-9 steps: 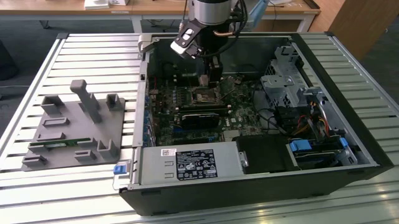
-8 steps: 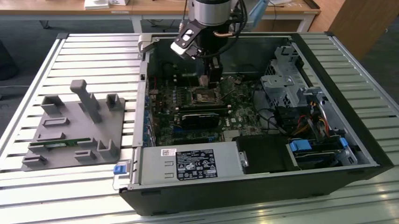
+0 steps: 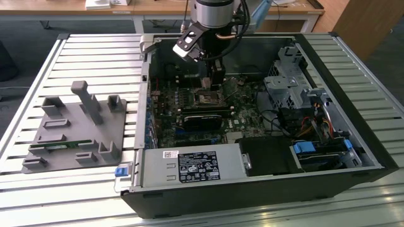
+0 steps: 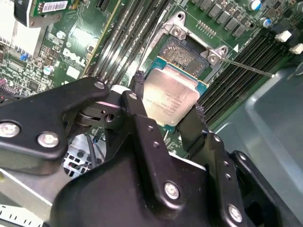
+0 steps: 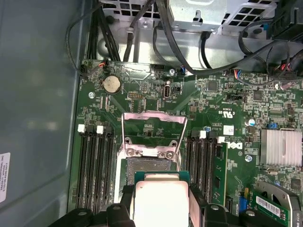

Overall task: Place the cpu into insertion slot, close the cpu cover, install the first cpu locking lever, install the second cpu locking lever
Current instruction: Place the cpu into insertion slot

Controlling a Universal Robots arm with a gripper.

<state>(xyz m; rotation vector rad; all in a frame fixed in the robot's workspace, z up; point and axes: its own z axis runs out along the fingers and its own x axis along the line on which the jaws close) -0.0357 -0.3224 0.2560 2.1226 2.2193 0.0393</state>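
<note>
Slatted surface (image 3: 75, 52), open case (image 3: 252, 201). Pincer (image 4: 166, 101) clamped on cpu (image 4: 173, 97) edges, just over slot (image 4: 182, 54); cover (image 5: 152, 115) raised. Cpu likely light, stiff, fragile: hold by edges.

A slatted worktop (image 3: 94, 47) is carrying an open computer case (image 3: 252, 195) at three o'clock, a grey fixture (image 3: 63, 128) at nine.

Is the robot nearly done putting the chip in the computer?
Not nearly. Done: the gripper is shut on the cpu. In hand: the cpu hangs close by the bare slot, not seated in it. Not yet done: the cover stands open and a lever sticks out unlatched, so closing the cover and both levers are left.
</note>
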